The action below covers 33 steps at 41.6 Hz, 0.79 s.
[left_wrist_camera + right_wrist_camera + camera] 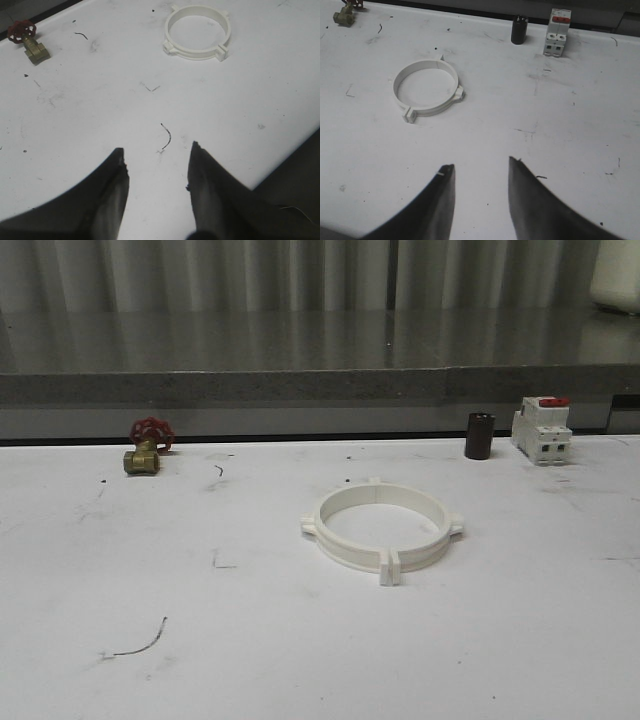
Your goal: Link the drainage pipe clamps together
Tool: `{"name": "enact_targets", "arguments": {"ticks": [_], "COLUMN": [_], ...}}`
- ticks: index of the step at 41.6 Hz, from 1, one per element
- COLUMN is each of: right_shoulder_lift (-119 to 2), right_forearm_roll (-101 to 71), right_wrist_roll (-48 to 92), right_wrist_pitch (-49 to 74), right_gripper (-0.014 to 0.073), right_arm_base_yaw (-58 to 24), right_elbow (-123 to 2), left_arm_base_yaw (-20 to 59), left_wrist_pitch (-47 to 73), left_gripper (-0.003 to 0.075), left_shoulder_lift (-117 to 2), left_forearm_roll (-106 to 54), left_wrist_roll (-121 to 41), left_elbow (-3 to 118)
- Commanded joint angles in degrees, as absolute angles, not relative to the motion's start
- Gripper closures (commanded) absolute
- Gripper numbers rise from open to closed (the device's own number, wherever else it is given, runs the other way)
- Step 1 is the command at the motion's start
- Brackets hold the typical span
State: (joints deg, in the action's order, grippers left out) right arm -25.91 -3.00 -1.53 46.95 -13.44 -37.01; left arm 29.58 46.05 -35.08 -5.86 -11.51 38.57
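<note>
Both grippers (157, 165) (480, 177) open, well apart from joined clamps (382, 526).

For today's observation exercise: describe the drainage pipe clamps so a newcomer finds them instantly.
On the white table, look near the middle. There lie the drainage pipe clamps, two white half-rings forming a flat ring with small tabs. Unlike the brass valve, dark cylinder and boxy breaker, it is hollow.

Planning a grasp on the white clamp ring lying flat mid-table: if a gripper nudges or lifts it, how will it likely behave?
The white clamp ring lies flat on the table, so a nudge would probably slide it, not roll or tip it. Thin plastic walls suggest it is light and fairly stiff. A seam shows at the front tabs; whether they are locked is unclear, so lifting one side might split the halves.
</note>
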Motion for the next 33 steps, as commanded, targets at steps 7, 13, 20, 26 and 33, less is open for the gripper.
{"name": "enact_targets", "arguments": {"ticks": [7, 13, 20, 26, 33], "right_shoulder_lift": [-26.2, -26.2, -26.2, -26.2, -26.2], "right_forearm_roll": [-3.3, -3.3, -3.3, -3.3, -3.3], "right_wrist_roll": [-1.4, -1.4, -1.4, -1.4, -1.4], "right_wrist_pitch": [43.5, 43.5, 43.6, 43.6, 43.6], "right_gripper": [0.0513, 0.0676, 0.0713, 0.0713, 0.0713], "right_arm_base_yaw": [-13.2, -13.2, -13.2, -13.2, -13.2], "right_elbow": [-38.3, -38.3, -38.3, -38.3, -38.3], "left_arm_base_yaw": [29.5, 29.5, 29.5, 29.5, 29.5], "left_wrist_pitch": [42.2, 42.2, 42.2, 42.2, 42.2], "left_gripper": [0.0437, 0.052, 0.0739, 0.0741, 0.0741], "left_shoulder_lift": [-35.1, -35.1, -35.1, -35.1, -35.1], "left_forearm_roll": [-8.5, -8.5, -8.5, -8.5, -8.5], "left_wrist_roll": [-11.4, -11.4, -11.4, -11.4, -11.4], "left_elbow": [40.2, 40.2, 40.2, 40.2, 40.2]}}
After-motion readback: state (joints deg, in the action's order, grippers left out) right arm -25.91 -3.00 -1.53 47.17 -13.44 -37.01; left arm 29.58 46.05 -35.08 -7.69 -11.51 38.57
